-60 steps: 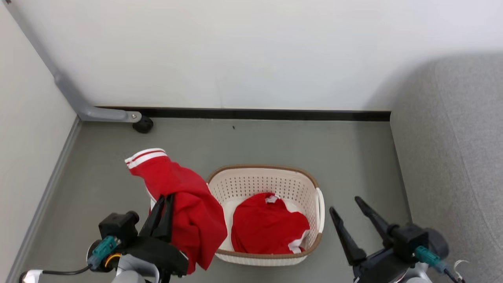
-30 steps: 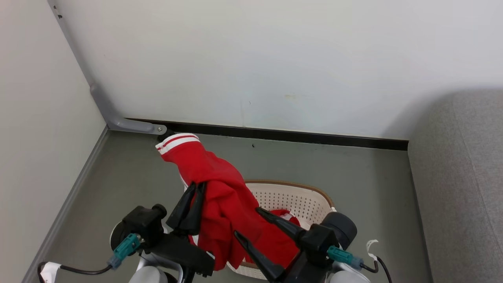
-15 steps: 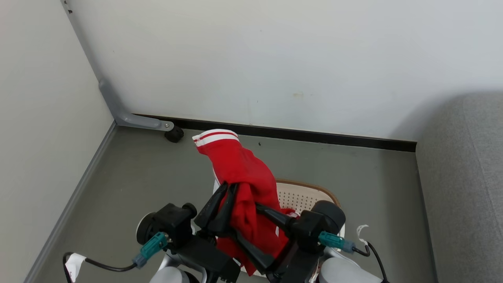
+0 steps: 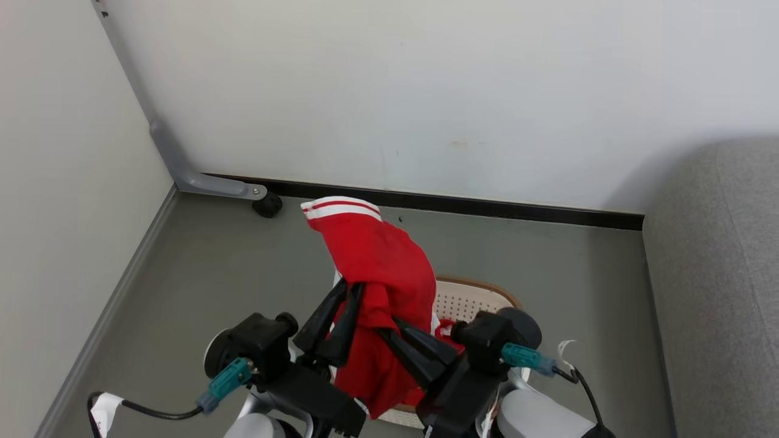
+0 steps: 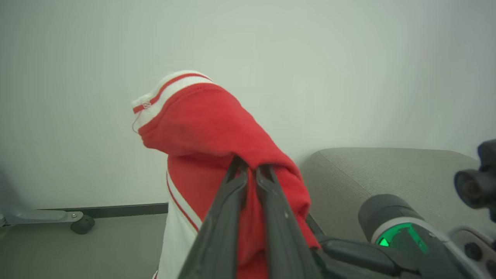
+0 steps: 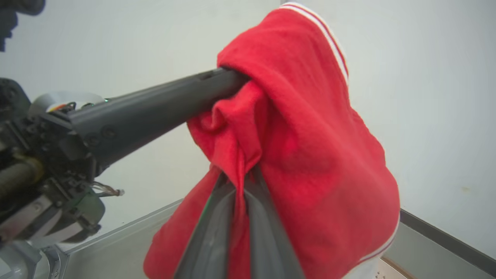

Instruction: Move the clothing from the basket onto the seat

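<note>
Container: the basket (image 4: pixel 487 291) sits low and centre-right in the head view, mostly hidden behind my arms. I can see its brown rim, a strip of perforated cream wall, and a patch of red fabric (image 4: pixel 445 324) with a bit of white inside it. How much lies in there I cannot tell.

Clothing (image 4: pixel 377 261): a red garment is lifted clear above the basket at frame centre, bunched and draped over the fingers. A cuff with white stripes is at its upper left end, pointing toward the black caster (image 4: pixel 266 204) by the wall. The left wrist view shows a white side panel (image 5: pixel 176 236) edged in red running down it. It is not on the seat (image 4: pixel 712 274), the grey cushion along the right edge, well apart from the garment.

Left to right: the left gripper (image 4: pixel 352 286) is pinched closed on a fold near the garment's middle. The right gripper (image 4: pixel 389 326), just beside it, is clamped on a gathered fold lower down, confirmed in the right wrist view (image 6: pixel 238 179).

Change: half a second ago the right fingers stood spread either side of the fabric, and now they are closed on it. Two seconds ago that gripper was wide apart, off to the basket's right. The left grip is unchanged. The head camera has tilted meanwhile.
</note>
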Tool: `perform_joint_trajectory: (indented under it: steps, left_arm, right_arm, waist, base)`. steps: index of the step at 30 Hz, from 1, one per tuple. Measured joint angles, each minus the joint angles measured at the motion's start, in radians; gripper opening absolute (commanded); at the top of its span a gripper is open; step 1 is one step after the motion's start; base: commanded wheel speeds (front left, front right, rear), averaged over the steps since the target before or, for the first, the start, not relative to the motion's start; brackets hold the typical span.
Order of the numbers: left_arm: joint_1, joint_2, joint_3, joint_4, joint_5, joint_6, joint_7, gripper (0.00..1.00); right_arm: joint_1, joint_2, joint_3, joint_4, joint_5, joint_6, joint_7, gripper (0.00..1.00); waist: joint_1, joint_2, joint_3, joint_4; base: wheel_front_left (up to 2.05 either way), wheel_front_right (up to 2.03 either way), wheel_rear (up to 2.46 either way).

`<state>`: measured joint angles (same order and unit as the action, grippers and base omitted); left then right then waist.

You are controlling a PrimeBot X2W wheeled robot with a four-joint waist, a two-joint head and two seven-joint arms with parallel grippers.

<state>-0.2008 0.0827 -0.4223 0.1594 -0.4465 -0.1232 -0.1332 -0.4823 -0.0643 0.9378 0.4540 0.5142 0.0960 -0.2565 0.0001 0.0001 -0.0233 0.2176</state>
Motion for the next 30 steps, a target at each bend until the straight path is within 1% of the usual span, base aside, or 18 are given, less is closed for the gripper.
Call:
perform_joint_trajectory:
  steps: [1, 4, 5, 6, 7, 8, 14, 18, 23, 26, 30]
  left_arm:
    - [0.004, 0.004, 0.004, -0.004, 0.0, 0.0, 0.0, 0.32]
    - [0.01, 0.015, 0.01, -0.005, 0.0, 0.002, 0.0, 0.47]
    - [0.014, 0.016, 0.013, -0.006, 0.0, 0.005, 0.0, 0.67]
    - [0.021, 0.017, 0.014, -0.008, 0.0, 0.009, 0.0, 0.84]
    - [0.028, 0.019, 0.014, -0.008, 0.0, 0.009, 0.0, 0.95]
    - [0.034, 0.021, 0.014, -0.008, 0.0, 0.009, 0.0, 1.0]
    - [0.065, 0.039, 0.013, -0.01, 0.005, 0.018, -0.001, 1.0]
    - [0.078, 0.05, 0.007, -0.01, 0.016, 0.019, -0.002, 1.0]
    - [0.115, 0.067, -0.007, -0.01, 0.025, 0.018, -0.013, 1.0]
    - [0.133, 0.066, -0.007, -0.022, 0.026, 0.019, -0.026, 1.0]
    - [0.146, 0.067, -0.003, -0.038, 0.026, 0.024, -0.037, 1.0]
  right_arm:
    - [0.0, 0.001, -0.008, 0.004, 0.004, 0.0, 0.0, 0.0]
    - [0.0, 0.001, -0.049, 0.026, 0.006, -0.005, 0.0, 0.0]
    - [0.0, 0.0, -0.063, 0.035, 0.006, -0.008, 0.0, 0.0]
    - [0.0, -0.001, -0.075, 0.043, 0.006, -0.008, 0.0, 0.0]
    - [0.001, -0.001, -0.09, 0.049, 0.006, -0.008, 0.0, 0.0]
    - [0.001, -0.001, -0.103, 0.053, 0.006, -0.008, 0.0, 0.0]
    - [0.002, -0.002, -0.164, 0.064, 0.002, -0.008, 0.0, 0.0]
    - [0.005, -0.017, -0.193, 0.061, -0.009, -0.007, 0.0, 0.0]
    - [0.011, -0.034, -0.212, 0.051, -0.022, -0.006, 0.0, 0.0]
    - [0.028, -0.037, -0.219, 0.037, -0.035, 0.001, 0.0, 0.0]
    - [0.05, -0.042, -0.232, 0.026, -0.052, 0.001, 0.0, 0.0]
  waist:
    - [0.0, 0.0, 0.001, -0.004]
    - [0.0, 0.0, 0.004, -0.02]
    - [0.0, 0.0, 0.005, -0.025]
    - [0.0, 0.0, 0.007, -0.031]
    - [0.0, 0.0, 0.008, -0.037]
    - [0.0, 0.0, 0.009, -0.044]
    - [0.0, 0.0, 0.016, -0.088]
    - [0.0, 0.0, 0.021, -0.122]
    - [0.0, 0.0, 0.026, -0.17]
    - [0.0, 0.0, 0.029, -0.202]
    - [0.0, 0.0, 0.036, -0.246]
  base:
    - [0.0, 0.0, 0.0]
    - [0.0, 0.0, 0.0]
    - [0.0, 0.0, 0.0]
    - [0.0, 0.0, 0.0]
    - [0.0, 0.0, 0.0]
    - [0.0, 0.0, 0.0]
    - [0.0, 0.0, 0.0]
    - [0.0, 0.0, 0.0]
    - [0.0, 0.0, 0.0]
    - [0.0, 0.0, 0.0]
    - [0.0, 0.0, 0.0]
